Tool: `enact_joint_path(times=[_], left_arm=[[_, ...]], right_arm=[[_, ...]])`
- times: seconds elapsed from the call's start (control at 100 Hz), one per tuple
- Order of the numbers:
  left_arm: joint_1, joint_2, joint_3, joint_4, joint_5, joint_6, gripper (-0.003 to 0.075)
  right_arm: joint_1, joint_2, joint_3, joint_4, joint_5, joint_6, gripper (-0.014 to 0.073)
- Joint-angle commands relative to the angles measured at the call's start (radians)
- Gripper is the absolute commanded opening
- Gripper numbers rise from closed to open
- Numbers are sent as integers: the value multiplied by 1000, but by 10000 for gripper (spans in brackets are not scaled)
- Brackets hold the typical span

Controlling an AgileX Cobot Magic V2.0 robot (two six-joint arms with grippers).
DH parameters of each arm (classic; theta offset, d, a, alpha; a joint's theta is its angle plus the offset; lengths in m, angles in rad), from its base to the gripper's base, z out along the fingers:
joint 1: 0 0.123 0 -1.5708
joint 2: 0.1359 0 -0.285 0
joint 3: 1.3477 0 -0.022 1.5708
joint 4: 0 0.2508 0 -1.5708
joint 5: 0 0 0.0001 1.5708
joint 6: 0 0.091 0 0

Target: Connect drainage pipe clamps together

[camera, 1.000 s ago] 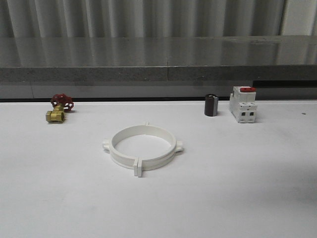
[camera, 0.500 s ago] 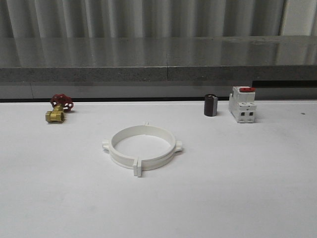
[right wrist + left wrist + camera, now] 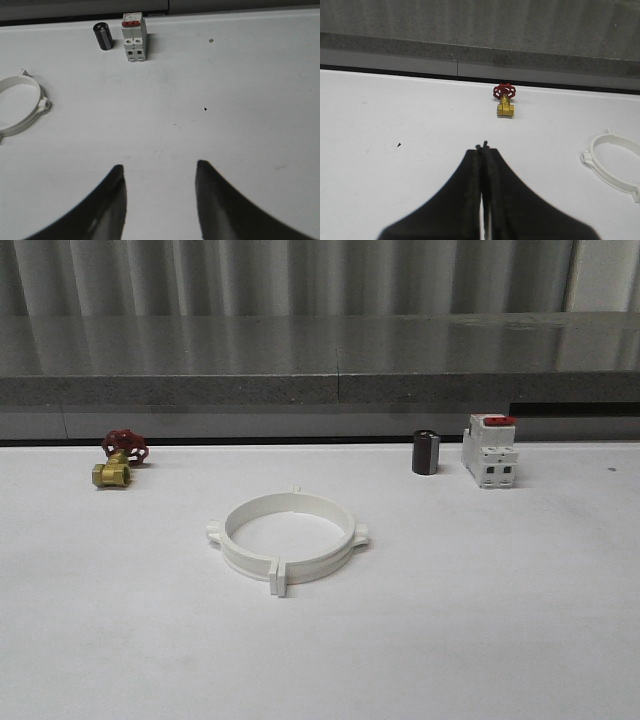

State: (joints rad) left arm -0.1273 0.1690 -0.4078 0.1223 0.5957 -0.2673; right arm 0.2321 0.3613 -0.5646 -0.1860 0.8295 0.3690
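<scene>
We are looking at the two white pipe clamps (image 3: 288, 540) lying as a closed ring in the middle of the white table (image 3: 500, 620), tabs meeting at the near seam and the far seam, so the joining is looking done or nearly done, though we cannot tell whether the tabs are actually locked. Risk from here: if either claw is reaching back in, it is likely nudging the ring and popping a seam open, since nothing is pinning the halves down; a sideways push on one tab would be sliding the whole ring on the smooth top. The left claw (image 3: 482, 150) is sitting with its jaws pressed together, holding nothing, and the ring (image 3: 615, 162) is lying off to its right and a bit farther out, well apart, with the brass valve (image 3: 505, 102) beyond it near the far edge. The right claw (image 3: 160, 195) is about half open, closing and empty, with the ring (image 3: 22, 107) off to its left and farther out, also well apart, and the white switch (image 3: 135, 42) and dark cylinder (image 3: 103, 36) at the far edge.
</scene>
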Motion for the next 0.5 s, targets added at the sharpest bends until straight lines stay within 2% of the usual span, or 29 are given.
enact_joint_path(times=[0.0, 0.06, 0.14, 0.24, 0.49], left_arm=[[2, 11, -25, -1, -76, 0, -20], [2, 11, -25, -1, -76, 0, -20], [2, 11, -25, -1, -76, 0, -20], [2, 11, -25, -1, -76, 0, -20], [2, 11, -25, -1, -76, 0, -20]], right_arm=[[-5, -20, -21, -16, -59, -10, 216], [-5, -24, -21, -21, -59, -10, 141], [-5, -24, -21, -21, -59, -10, -1], [-5, -24, -21, -21, -59, -10, -123], [-5, -24, -21, -21, -59, -10, -118]])
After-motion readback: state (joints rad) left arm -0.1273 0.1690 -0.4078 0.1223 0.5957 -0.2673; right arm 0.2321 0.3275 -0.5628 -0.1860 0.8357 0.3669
